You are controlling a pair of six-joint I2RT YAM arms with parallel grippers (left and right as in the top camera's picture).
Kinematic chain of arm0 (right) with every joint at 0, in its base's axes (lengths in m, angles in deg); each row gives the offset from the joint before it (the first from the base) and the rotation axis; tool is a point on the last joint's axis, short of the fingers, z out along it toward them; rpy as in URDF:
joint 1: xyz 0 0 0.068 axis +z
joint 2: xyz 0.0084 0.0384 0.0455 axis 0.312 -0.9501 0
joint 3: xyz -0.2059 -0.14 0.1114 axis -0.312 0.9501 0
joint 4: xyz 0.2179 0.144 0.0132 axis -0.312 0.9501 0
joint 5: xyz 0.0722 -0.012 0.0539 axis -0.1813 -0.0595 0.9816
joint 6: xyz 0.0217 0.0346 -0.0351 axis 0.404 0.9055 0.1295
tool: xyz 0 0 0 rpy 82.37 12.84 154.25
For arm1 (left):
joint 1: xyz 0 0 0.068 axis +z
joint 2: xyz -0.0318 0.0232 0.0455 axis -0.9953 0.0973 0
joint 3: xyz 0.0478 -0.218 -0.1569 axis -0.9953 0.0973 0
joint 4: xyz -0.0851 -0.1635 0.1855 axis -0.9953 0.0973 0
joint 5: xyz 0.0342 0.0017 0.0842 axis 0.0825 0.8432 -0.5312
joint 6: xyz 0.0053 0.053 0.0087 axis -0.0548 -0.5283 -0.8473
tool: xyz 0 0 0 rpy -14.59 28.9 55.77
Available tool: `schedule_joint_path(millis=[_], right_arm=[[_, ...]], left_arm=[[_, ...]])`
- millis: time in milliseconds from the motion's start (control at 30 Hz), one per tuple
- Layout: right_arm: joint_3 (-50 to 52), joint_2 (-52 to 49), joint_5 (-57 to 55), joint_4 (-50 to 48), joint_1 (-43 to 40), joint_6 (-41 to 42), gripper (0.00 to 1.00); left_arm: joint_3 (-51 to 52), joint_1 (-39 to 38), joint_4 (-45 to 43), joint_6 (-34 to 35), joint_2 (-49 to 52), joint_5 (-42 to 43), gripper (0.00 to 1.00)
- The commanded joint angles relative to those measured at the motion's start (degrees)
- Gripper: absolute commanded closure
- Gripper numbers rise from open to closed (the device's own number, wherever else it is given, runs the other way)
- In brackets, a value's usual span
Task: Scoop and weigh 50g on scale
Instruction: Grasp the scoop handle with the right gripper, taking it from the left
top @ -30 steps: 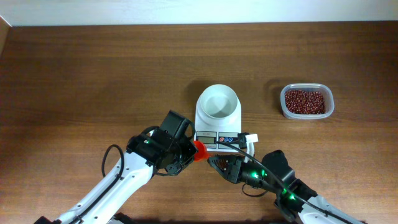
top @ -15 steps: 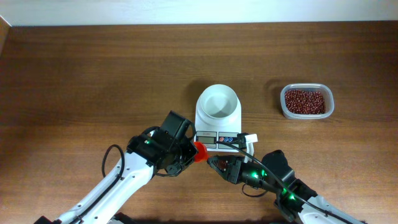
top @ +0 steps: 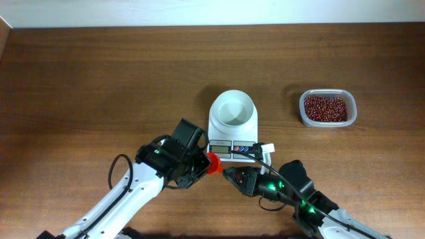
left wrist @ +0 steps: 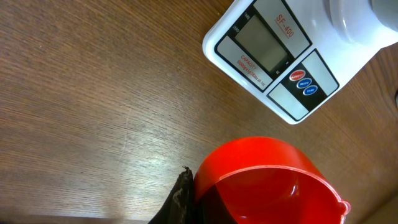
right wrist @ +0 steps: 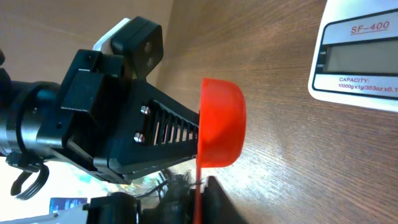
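Left pincer [top: 204, 163]: clamped on red scoop [right wrist: 221, 124] cup.
Right pincer [right wrist: 198, 190]: closed on its handle.
Scale [top: 229, 150]: on counter [top: 99, 79], beside red scoop.

In the left wrist view the red scoop [left wrist: 261, 180] runs off the bottom edge. The scale [left wrist: 273, 62] is cut by the top and right edges. In the right wrist view the scoop's handle [right wrist: 197, 180] drops into a dark blur at the bottom. I cannot tell if the right gripper [right wrist: 198, 202] pinches it. From overhead the scale's screen [top: 220, 144] is too small to read. The left arm [top: 126, 192] and right arm [top: 322, 216] run off the bottom edge.
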Motion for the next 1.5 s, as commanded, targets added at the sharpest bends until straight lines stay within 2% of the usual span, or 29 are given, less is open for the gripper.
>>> schedule_joint_path(millis=[0, 133, 367, 433, 567, 600, 733, 867, 933, 967, 1000, 1067, 1100, 1200, 1267, 1333, 1467], right_arm=[[-0.9, 0.1, 0.2, -1.0, 0.3, -0.6, 0.94], [-0.9, 0.1, 0.2, -1.0, 0.3, -0.6, 0.96], [-0.9, 0.1, 0.2, 6.4, 0.3, -3.5, 0.96], [-0.9, 0.1, 0.9, 7.2, 0.3, -5.4, 0.96], [-0.9, 1.9, 1.1, 8.2, 0.1, -5.4, 0.96], [-0.9, 3.7, 1.9, 11.5, -0.4, -5.4, 0.96], [-0.9, 10.7, 7.3, 21.8, -6.7, -5.4, 0.96], [-0.9, 20.2, 12.3, 23.4, -13.0, -5.4, 0.96], [-0.9, 23.6, 14.6, 23.4, -16.4, -5.3, 0.96], [-0.9, 25.1, 15.6, 23.4, -18.4, -5.3, 0.96], [-0.9, 26.6, 16.6, 23.3, -21.3, -5.3, 0.96], [-0.9, 28.5, 17.9, 22.8, -27.6, -5.1, 0.96], [-0.9, 28.9, 19.1, 21.3, -31.1, -5.1, 0.96], [-0.9, 28.9, 21.3, 16.1, -38.5, -3.5, 0.96], [-0.9, 28.9, 21.7, 15.6, -42.2, -3.4, 0.96], [-0.9, 28.9, 21.7, 15.6, -42.9, -3.4, 0.96], [-0.9, 28.9, 21.7, 15.6, -42.9, -3.4, 0.96]], left_arm=[[-0.8, -0.5, 0.3, -1.3, 0.2, 0.2, 1.00], [-0.8, -0.5, 0.4, -1.3, 0.2, 0.2, 1.00], [-0.8, -0.5, 0.3, -1.3, 0.2, -1.7, 0.51], [-0.8, -0.5, 0.3, -1.3, 0.2, -1.8, 0.45], [-0.8, -0.5, 0.5, -1.3, 0.2, -2.7, 0.38], [-0.8, -0.5, 0.5, -1.3, 0.2, -2.9, 0.36], [-0.8, -0.5, 0.5, -1.3, 0.2, -4.4, 0.33], [-0.8, -0.5, 0.5, -1.3, 0.2, -6.1, 0.32], [-0.8, -0.5, 0.4, -1.3, 0.2, -6.1, 0.32], [-0.8, -0.5, 0.0, -1.3, 0.2, -6.1, 0.41], [-0.8, -0.5, -0.8, -1.3, 0.2, -6.1, 0.59], [-0.8, -0.6, -3.0, -1.3, 0.2, -5.9, 0.90], [-0.8, -1.5, -4.7, -1.3, 0.2, -5.9, 1.00], [-0.8, -5.8, -10.3, -1.3, 0.5, -9.2, 1.00], [-0.8, -10.4, -13.6, -1.3, 1.4, -16.4, 1.00], [-0.8, -14.1, -17.1, -1.3, 3.5, -21.2, 1.00], [-0.8, -16.9, -25.5, -1.4, 11.3, -22.6, 1.00]])
